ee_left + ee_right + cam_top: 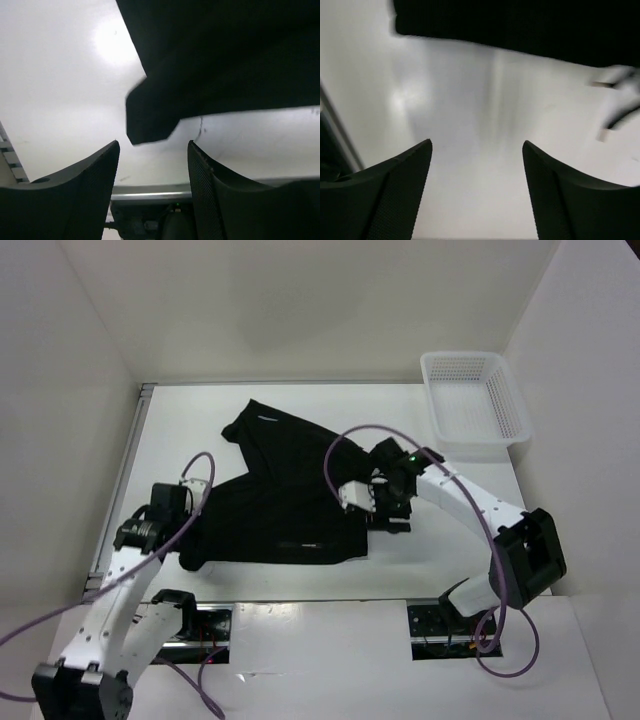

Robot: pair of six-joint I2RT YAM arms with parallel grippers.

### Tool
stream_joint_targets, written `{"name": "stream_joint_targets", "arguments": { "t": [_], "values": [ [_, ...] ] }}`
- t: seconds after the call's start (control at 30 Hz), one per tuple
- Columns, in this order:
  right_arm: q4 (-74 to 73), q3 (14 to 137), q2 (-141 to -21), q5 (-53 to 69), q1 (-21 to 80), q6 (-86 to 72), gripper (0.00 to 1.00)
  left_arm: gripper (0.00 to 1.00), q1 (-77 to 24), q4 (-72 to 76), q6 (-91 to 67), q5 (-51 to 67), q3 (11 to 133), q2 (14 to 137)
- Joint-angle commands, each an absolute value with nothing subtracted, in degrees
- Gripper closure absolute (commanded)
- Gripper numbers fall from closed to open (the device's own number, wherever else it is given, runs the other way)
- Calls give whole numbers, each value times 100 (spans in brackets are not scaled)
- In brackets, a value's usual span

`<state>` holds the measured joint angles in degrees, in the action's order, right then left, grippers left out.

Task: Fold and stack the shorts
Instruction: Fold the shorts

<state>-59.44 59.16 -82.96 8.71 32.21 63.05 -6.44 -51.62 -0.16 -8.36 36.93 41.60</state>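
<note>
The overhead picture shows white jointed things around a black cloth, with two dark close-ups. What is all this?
A white left arm and right arm of a robot are bolted at the near edge of a white table. The wide picture comes from a camera above and behind them; each close-up comes from a camera on one wrist. The dark wedges are fingers: the left gripper and right gripper, both open, holding nothing. On the table lie black fabric shorts and, far right, a white plastic mesh basket.
</note>
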Motion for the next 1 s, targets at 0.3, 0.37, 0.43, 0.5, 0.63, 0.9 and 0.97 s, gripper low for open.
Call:
{"name": "stream_joint_targets", "arguments": {
  "t": [0.3, 0.37, 0.43, 0.5, 0.63, 0.9, 0.97],
  "values": [
    [-4254, 6215, -8569, 1477, 4278, 5880, 30, 33, 149, -1873, 0, -826, 5291, 8023],
    [-4254, 6056, -8622, 1406, 4482, 5958, 30, 33, 79, -1715, 0, -879, 5107, 8129],
    [-4254, 5908, -8675, 1406, 4666, 6012, 31, 32, 79, -1390, 0, -940, 4984, 8331],
    [-4306, 5819, -8727, 1406, 4728, 6081, 31, 32, 79, -1230, 0, -888, 4983, 8620],
    [-4220, 5494, -8728, 1345, 5018, 6144, 35, 32, 79, -994, 0, -817, 4984, 9026],
    [-3771, 4633, -8780, 1003, 5089, 6258, 68, 58, 79, -852, 0, -634, 4922, 9343],
    [-3771, 4580, -8728, 1002, 5089, 6258, 77, 67, 79, -1132, 0, -458, 4992, 9343]
  ]
}}
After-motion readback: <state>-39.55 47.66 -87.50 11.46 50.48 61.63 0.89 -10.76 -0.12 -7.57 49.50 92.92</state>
